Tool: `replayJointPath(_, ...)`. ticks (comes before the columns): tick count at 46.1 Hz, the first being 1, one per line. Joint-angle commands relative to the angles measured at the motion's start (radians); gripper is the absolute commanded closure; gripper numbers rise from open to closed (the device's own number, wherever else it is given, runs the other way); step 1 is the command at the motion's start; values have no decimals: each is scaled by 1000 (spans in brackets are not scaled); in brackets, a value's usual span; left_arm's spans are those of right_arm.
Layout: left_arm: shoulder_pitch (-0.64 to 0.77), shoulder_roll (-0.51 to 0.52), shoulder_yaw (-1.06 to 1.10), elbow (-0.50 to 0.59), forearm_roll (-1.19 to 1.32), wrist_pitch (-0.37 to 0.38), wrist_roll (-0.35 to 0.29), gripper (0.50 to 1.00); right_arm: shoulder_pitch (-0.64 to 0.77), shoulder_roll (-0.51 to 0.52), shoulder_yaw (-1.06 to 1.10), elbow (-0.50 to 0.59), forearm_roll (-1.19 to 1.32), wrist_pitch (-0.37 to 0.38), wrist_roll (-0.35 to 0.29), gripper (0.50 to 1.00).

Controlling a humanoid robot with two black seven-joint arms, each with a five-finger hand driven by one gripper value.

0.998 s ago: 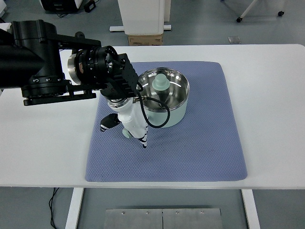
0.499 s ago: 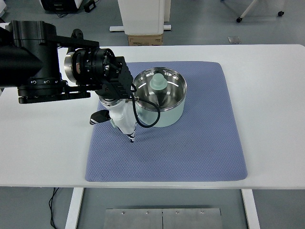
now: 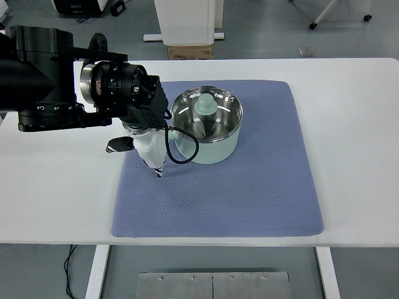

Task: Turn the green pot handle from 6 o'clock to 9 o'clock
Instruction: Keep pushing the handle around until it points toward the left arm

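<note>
Pale green steel-lined pot sits upper-middle on the blue textured mat on the white desk. Left robot hand is touching its left-front side, pointing down; handle hidden, grip cannot be told. Right arm absent.

The pot is pale mint green outside with a shiny silver inside and a pale green knob in it. It sits on a blue-grey mat with a fine dotted weave, on a plain white table. The left arm is black; its hand is white with black tips.
</note>
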Motion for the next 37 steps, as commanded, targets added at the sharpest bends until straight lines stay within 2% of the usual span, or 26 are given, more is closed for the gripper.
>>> replayJointPath(1,-2,0,0,0,17,-6,0,500,0,0,0,0,0,0,0,500)
replayJointPath(37,-23,-5,75,8,40,-14,0,500,0,0,0,0,0,0,0,500)
